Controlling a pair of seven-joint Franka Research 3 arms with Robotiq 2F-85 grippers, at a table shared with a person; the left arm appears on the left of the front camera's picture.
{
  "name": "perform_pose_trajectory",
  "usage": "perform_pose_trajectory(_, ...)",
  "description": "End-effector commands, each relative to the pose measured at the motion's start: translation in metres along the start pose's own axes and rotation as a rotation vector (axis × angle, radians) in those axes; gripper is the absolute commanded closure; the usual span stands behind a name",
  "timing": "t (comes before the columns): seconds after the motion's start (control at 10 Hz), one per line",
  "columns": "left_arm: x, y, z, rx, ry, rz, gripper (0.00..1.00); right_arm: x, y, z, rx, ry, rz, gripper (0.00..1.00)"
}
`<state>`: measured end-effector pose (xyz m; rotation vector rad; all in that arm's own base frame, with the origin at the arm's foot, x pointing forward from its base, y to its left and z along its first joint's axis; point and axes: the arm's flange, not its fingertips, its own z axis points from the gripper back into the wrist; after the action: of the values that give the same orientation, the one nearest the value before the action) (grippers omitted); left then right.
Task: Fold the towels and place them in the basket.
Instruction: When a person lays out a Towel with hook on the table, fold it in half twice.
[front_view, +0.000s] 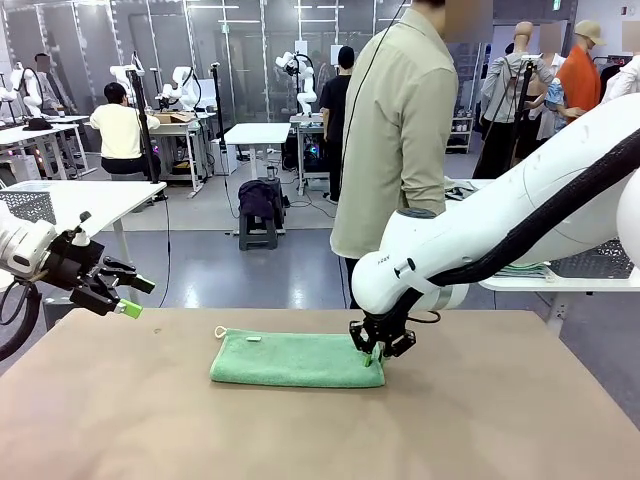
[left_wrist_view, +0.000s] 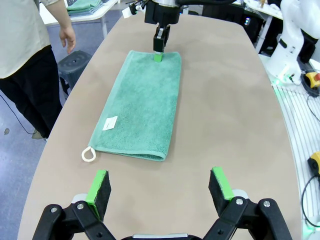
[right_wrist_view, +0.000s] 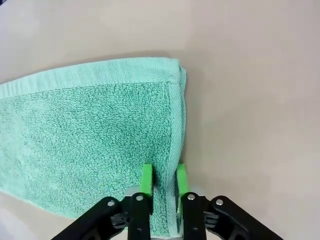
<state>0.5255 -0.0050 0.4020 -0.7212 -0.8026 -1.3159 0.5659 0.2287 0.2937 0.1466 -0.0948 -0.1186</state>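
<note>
One green towel (front_view: 295, 358) lies folded on the table (front_view: 150, 420) at lower centre of the frame; the right gripper (front_view: 372, 354) pinches its right end, and the left gripper (front_view: 140, 297) hangs spread at middle left.

Front view faces across table (front_view: 120, 420) toward person (front_view: 395, 140); left wrist farther, right wrist close; all share towel (front_view: 295, 360).

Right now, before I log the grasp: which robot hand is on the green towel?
The right hand, pinching the towel at its edge; the left hand hangs open, away from it.
</note>
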Motion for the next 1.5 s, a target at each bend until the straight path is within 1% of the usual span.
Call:
perform_pose_trajectory(0.0,0.000,0.000,0.001,-0.003,0.007,0.006,0.00,-0.002,0.005,0.000,-0.052,-0.013,-0.026,0.92)
perform_pose_trajectory(0.1,0.000,0.000,0.001,-0.003,0.007,0.006,0.00,-0.002,0.005,0.001,-0.048,-0.015,-0.035,1.00)
perform_pose_trajectory(0.2,0.000,0.000,0.001,-0.003,0.007,0.006,0.00,0.000,0.001,0.000,-0.003,-0.001,0.005,1.00)
perform_pose_trajectory(0.6,0.000,0.000,0.001,-0.003,0.007,0.006,0.00,0.000,0.001,0.000,-0.003,-0.001,0.005,1.00)
perform_pose_trajectory(0.7,0.000,0.000,0.001,-0.003,0.007,0.006,0.00,-0.001,0.002,0.000,-0.003,-0.002,0.007,0.96)
perform_pose_trajectory(1.1,0.000,0.000,0.001,-0.003,0.007,0.006,0.00,-0.006,0.001,0.045,-0.100,-0.073,0.045,0.96)
perform_pose_trajectory(1.3,0.000,0.000,0.001,-0.003,0.007,0.006,0.00,-0.005,0.001,0.061,-0.154,-0.077,0.042,0.96)
perform_pose_trajectory(1.4,0.000,0.000,0.001,-0.003,0.007,0.006,0.00,-0.007,0.007,0.067,-0.180,-0.076,0.046,0.96)
